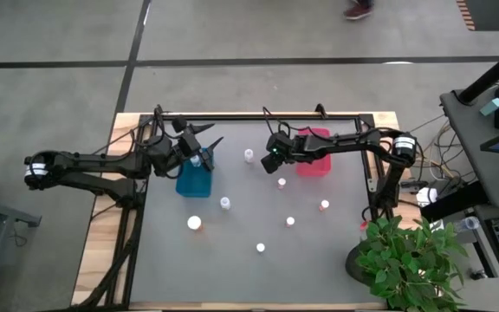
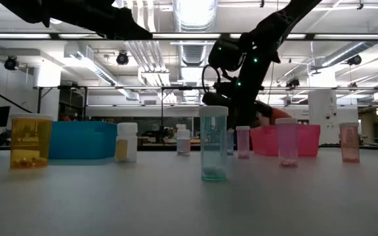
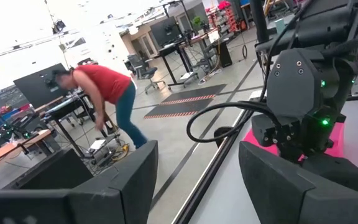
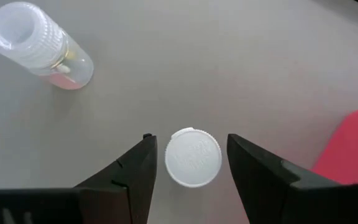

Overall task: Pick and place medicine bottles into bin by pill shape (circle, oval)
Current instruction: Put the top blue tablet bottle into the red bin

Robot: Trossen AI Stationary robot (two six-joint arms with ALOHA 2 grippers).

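Several small white-capped medicine bottles stand upright on the grey table (image 1: 171, 260), such as one (image 1: 225, 203) near the middle and one (image 1: 195, 223) nearer the front. My right gripper (image 4: 188, 155) is open and slants down over a white-capped bottle (image 4: 193, 157). Its fingers stand on either side of the cap with a thin gap on each side. A clear-capped bottle (image 4: 39, 43) stands farther off. My left gripper (image 3: 197, 180) hangs open and level above the blue bin (image 1: 195, 179), with nothing between its fingers.
The pink bin (image 1: 314, 152) sits at the far right behind my right gripper (image 1: 272, 162), the blue bin at the far left. More bottles (image 1: 290, 221) (image 1: 324, 205) (image 1: 260, 248) stand across the table's near half. A potted plant (image 1: 410, 256) stands at the near right corner.
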